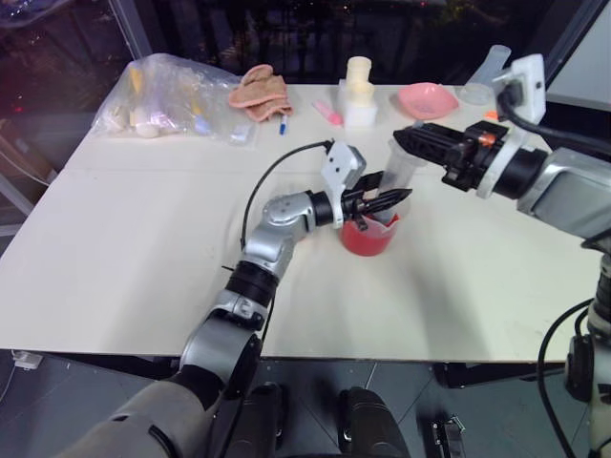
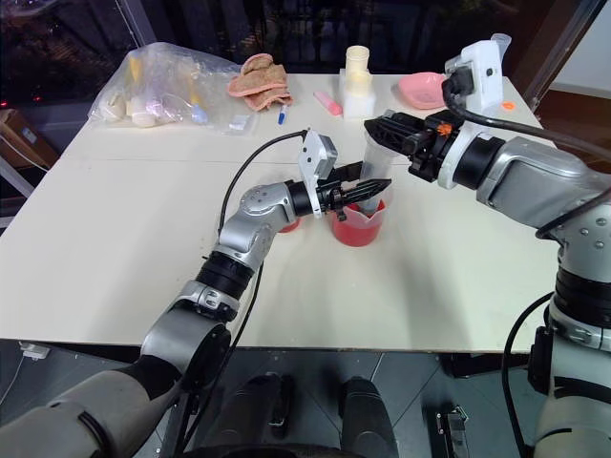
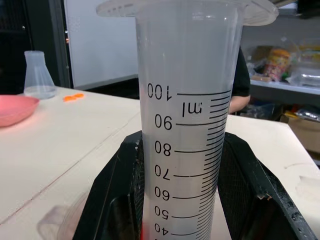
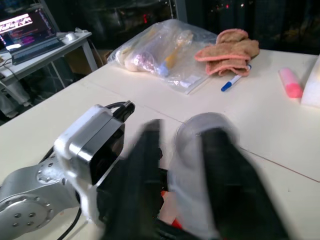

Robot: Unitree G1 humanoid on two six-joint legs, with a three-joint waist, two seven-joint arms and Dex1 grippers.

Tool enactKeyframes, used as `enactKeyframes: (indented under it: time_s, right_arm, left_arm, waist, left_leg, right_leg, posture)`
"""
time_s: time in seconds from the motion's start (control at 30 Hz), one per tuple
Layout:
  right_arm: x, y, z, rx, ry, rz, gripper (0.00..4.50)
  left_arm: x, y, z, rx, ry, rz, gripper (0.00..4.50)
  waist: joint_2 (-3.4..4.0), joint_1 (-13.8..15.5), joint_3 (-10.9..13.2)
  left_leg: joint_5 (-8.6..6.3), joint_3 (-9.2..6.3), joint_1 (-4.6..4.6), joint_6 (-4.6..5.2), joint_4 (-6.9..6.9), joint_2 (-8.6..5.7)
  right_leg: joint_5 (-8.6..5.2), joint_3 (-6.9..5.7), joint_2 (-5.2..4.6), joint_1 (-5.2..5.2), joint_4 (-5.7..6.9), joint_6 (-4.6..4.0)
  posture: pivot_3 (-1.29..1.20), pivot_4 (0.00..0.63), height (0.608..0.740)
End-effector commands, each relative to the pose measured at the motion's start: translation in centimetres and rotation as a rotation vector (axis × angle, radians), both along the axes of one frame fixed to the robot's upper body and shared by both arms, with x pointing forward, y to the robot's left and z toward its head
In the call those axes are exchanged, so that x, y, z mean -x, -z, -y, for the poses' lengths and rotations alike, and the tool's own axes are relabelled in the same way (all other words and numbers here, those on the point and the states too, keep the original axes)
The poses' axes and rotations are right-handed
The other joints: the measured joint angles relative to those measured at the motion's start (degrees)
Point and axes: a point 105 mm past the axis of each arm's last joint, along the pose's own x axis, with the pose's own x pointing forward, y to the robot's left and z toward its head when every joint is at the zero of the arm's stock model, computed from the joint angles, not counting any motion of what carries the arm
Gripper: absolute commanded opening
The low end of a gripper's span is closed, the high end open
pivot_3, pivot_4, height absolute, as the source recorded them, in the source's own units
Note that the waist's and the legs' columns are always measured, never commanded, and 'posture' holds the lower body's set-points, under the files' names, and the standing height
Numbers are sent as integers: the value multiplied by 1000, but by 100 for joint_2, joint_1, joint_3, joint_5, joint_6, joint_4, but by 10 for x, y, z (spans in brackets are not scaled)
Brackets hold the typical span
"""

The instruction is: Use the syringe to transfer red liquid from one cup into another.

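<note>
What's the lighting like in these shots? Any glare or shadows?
Left eye view: the table is evenly lit, with little shadow; the glass behind it is dark with faint reflections, and the plastic bag glints. Left wrist view: the syringe looks pale against a bright wall. Right wrist view: a laptop screen shines in a dim corner.

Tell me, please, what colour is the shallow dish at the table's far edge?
The dish is pink, clearest in the left eye view.
</note>
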Motion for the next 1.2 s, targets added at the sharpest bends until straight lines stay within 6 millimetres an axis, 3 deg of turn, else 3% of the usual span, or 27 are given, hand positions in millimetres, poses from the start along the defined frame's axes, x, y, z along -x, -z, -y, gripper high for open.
enactKeyframes:
  time_s: [0.03, 0.6, 1.2]
  right_arm:
    - [1, -18, -1, -12, -1, 76, 36]
    - [16, -47, -4, -28, -22, 174, 36]
    - [21, -62, -4, -41, -42, 229, 36]
  left_arm:
    - [9, -11, 9, 1, 38, 47, 1456]
    - [12, 0, 4, -26, 36, 17, 1456]
    - [11, 12, 0, -58, 26, -10, 1456]
  waist:
    - [0, 1, 0]
    - [0, 1, 0]
    - [0, 0, 0]
  left_leg:
    - [0, 0, 0, 0, 0, 0]
    - [0, 0, 0, 0, -1, 0]
    - [0, 0, 0, 0, -2, 0]
  right_leg:
    - [0, 0, 0, 0, 0, 0]
    - [0, 1, -2, -1, -1, 0]
    - [0, 1, -1, -1, -2, 0]
  posture:
    - [0, 150, 740]
    - [0, 150, 740]
    - [0, 150, 740]
